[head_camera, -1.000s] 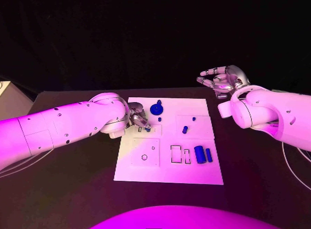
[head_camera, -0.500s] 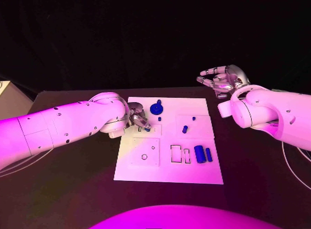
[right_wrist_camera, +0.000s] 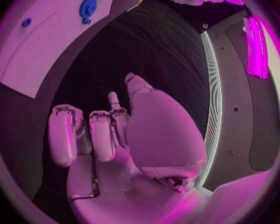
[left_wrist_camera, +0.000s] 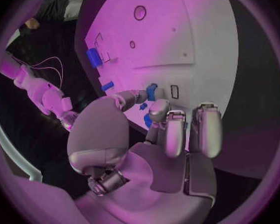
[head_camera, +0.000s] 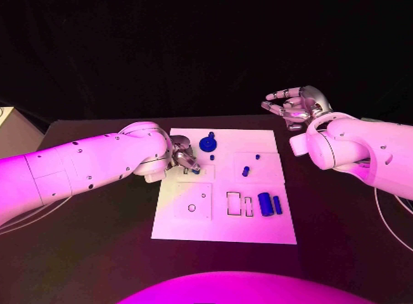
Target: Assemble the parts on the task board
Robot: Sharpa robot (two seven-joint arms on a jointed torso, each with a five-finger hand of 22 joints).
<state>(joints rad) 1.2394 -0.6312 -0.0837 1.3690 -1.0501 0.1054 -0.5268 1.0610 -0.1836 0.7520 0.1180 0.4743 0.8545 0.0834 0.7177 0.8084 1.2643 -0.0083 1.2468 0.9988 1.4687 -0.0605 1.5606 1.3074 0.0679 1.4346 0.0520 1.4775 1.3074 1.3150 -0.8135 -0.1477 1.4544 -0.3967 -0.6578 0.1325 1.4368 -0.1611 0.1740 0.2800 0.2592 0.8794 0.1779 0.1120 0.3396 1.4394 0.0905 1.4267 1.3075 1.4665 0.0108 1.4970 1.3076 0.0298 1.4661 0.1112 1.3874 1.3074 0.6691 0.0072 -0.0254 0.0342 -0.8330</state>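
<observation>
Lying on black table (head_camera: 97,240): task board (head_camera: 225,228)

The left hand (head_camera: 184,158) and its arm crowd the task board's (head_camera: 223,228) left far edge, a blue gear (head_camera: 208,144) stands at the far end and blue blocks (head_camera: 270,204) sit right of centre, while the near strip and dark table (head_camera: 97,253) lie open.

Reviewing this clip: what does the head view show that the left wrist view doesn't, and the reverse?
Head view alone: the right hand raised off the board, holding nothing, and the blue gear at the board's far edge. Left wrist view alone: the left hand's fingers pinching a small blue part close up. Both: the task board, the left hand, two blue blocks.
</observation>
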